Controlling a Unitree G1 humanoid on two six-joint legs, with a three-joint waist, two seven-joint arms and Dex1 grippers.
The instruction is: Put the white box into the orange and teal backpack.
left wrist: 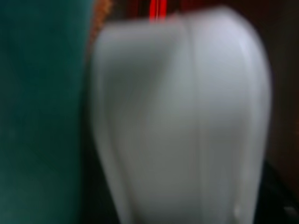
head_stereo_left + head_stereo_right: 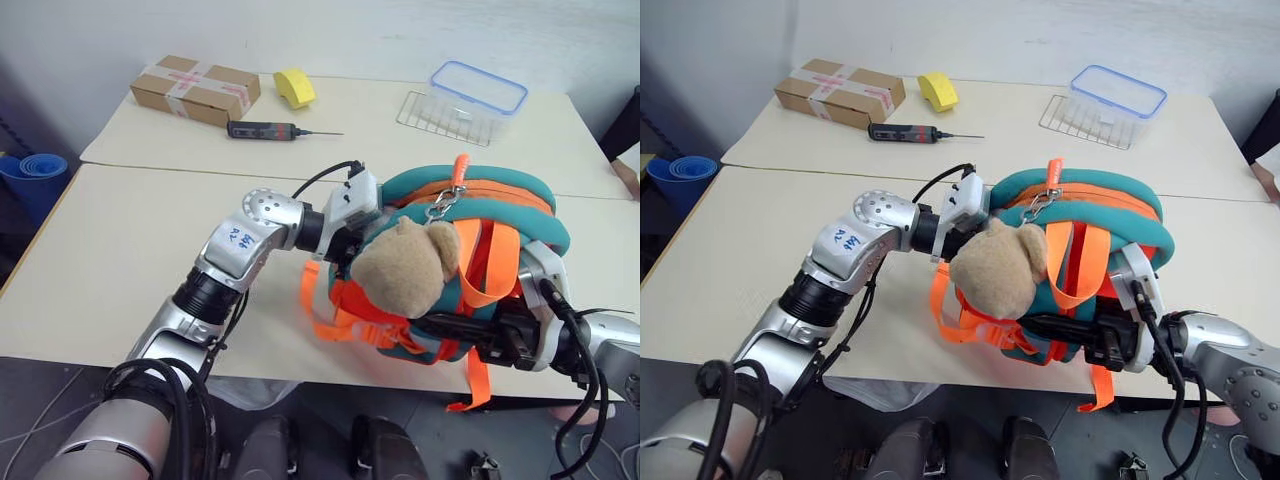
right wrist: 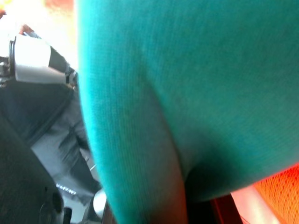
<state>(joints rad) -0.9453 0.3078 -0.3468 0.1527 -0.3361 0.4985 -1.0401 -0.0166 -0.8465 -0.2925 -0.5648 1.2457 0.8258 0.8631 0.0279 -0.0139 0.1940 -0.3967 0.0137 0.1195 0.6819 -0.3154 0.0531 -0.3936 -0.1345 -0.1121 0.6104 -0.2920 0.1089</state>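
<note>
The orange and teal backpack (image 2: 470, 250) stands at the near edge of the table (image 2: 120, 260), with a tan plush bear (image 2: 405, 268) hanging on its front. My left gripper (image 2: 345, 235) reaches in from the left behind the bear, and its tips are hidden there. The white box (image 1: 182, 121) sits right in front of the left wrist camera, beside teal fabric (image 1: 42, 112). My right gripper (image 2: 495, 338) is at the backpack's lower front edge, black fingers shut on the fabric. Teal cloth (image 3: 187, 93) lies close against the right wrist camera.
On the far table are a brown taped cardboard box (image 2: 195, 90), a yellow block (image 2: 294, 87), a dark pen-like tool (image 2: 265, 130) and a clear blue-rimmed container (image 2: 478, 88) on a wire rack (image 2: 435, 115). A blue roll (image 2: 35, 170) stands off the left side. Something brown and white shows at the right edge.
</note>
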